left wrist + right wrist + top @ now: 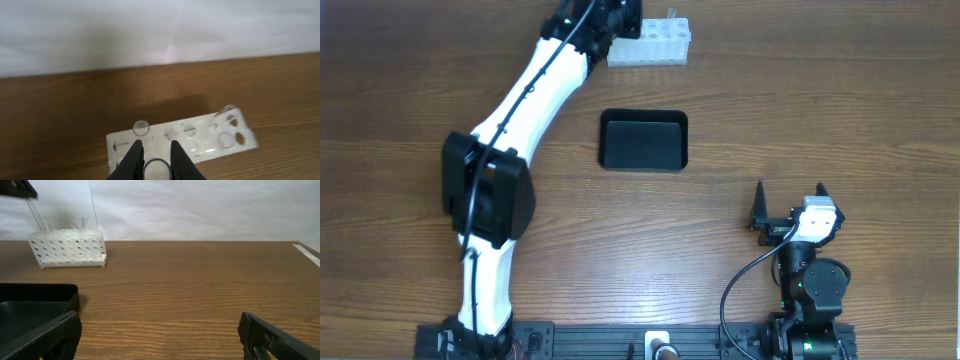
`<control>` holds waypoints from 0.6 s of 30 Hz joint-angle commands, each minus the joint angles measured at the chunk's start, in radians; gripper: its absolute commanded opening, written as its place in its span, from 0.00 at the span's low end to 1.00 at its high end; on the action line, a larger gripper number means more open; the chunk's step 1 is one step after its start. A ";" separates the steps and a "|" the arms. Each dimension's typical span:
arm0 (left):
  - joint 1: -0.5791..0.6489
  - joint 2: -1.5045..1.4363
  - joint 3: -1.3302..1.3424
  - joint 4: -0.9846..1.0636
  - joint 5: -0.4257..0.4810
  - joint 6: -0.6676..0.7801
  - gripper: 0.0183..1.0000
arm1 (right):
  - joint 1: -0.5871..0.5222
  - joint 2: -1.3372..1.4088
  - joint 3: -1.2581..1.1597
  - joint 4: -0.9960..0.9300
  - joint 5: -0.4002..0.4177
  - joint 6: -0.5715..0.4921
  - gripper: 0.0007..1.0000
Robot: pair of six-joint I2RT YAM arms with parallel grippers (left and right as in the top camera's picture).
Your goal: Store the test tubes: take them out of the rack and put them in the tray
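Note:
The white test tube rack [651, 45] stands at the far edge of the table with clear tubes in it, one at its far right corner [672, 14]. My left gripper [625, 17] hovers over the rack's left end. In the left wrist view this gripper [156, 146] is shut on a clear test tube [157, 169], whose round rim sits between the fingers above the rack [200, 137]. From the right wrist view the held tube [37, 213] hangs slanted over the rack [70, 250]. The black tray [643, 140] lies mid-table. My right gripper [790, 190] rests open near the front right.
A pale wall runs behind the table's far edge, close to the rack. Bare wood lies between the tray [35, 302] and my right gripper [160, 327]. The left arm [520, 110] stretches diagonally across the table's left half.

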 commanded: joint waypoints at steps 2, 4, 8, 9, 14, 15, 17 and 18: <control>-0.002 -0.106 0.016 -0.051 -0.013 0.011 0.02 | -0.006 -0.011 -0.006 -0.003 -0.005 -0.008 0.99; -0.002 -0.139 0.016 -0.085 -0.012 0.011 0.02 | -0.006 -0.011 -0.006 -0.003 -0.005 -0.008 0.99; -0.014 -0.211 0.016 -0.197 0.008 -0.009 0.02 | -0.006 -0.011 -0.006 -0.003 -0.005 -0.008 0.99; -0.018 -0.226 0.016 -0.233 0.018 -0.029 0.02 | -0.006 -0.011 -0.006 -0.003 -0.005 -0.008 0.99; -0.035 -0.270 0.016 -0.478 0.081 -0.151 0.02 | -0.006 -0.011 -0.006 -0.003 -0.005 -0.008 0.99; -0.039 -0.270 0.016 -0.529 0.092 -0.167 0.02 | -0.006 -0.011 -0.006 -0.003 -0.005 -0.008 0.99; -0.044 -0.266 0.011 -0.632 0.109 -0.202 0.02 | -0.006 -0.011 -0.006 -0.003 -0.005 -0.008 0.99; -0.047 -0.262 0.010 -0.675 0.114 -0.208 0.02 | -0.006 -0.011 -0.006 -0.003 -0.005 -0.008 0.99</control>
